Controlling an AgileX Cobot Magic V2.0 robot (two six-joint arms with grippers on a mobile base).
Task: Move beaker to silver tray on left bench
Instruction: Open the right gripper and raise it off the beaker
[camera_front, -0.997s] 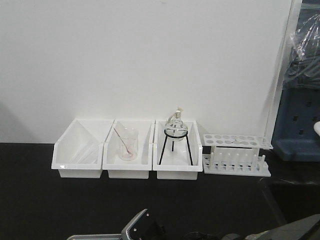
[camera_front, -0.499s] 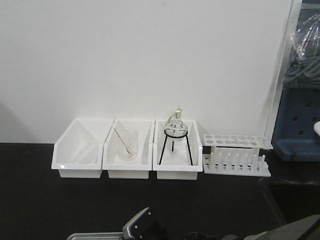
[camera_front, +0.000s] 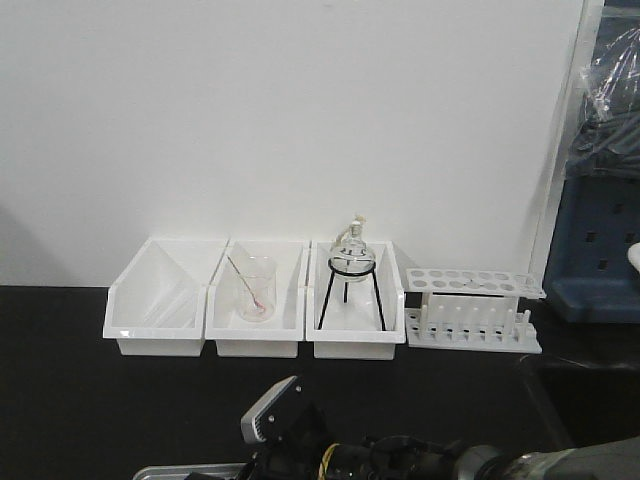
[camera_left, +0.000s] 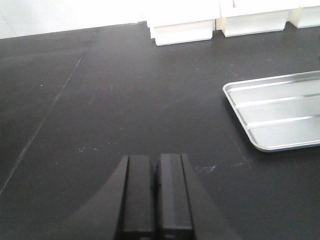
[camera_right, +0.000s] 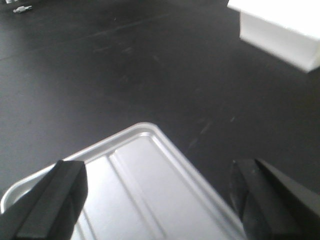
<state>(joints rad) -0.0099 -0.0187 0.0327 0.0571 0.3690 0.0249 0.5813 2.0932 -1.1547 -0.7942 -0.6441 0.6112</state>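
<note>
The silver tray (camera_right: 146, 127) lies on the black left bench (camera_front: 70, 390), and nothing shows on the part of it I can see. My right gripper (camera_right: 159, 197) hangs open just above the tray's corner, one finger (camera_right: 52, 200) on each side and nothing between them. In the left wrist view the tray (camera_left: 235, 90) sits off to the right, while my left gripper (camera_left: 155, 167) is shut and empty over bare bench. A sliver of the tray (camera_front: 185, 470) and my right arm (camera_front: 330, 455) show at the bottom of the front view. The beaker is in the middle bin.
Three white bins (camera_front: 160, 320) line the wall. The middle one holds a clear beaker with a pinkish rod (camera_front: 256, 292); the right one holds a flask on a black tripod (camera_front: 352, 270). A white test-tube rack (camera_front: 472, 312) stands beside them.
My right arm has risen and come further into the front view over the tray's edge. The bins and glassware have not moved.
</note>
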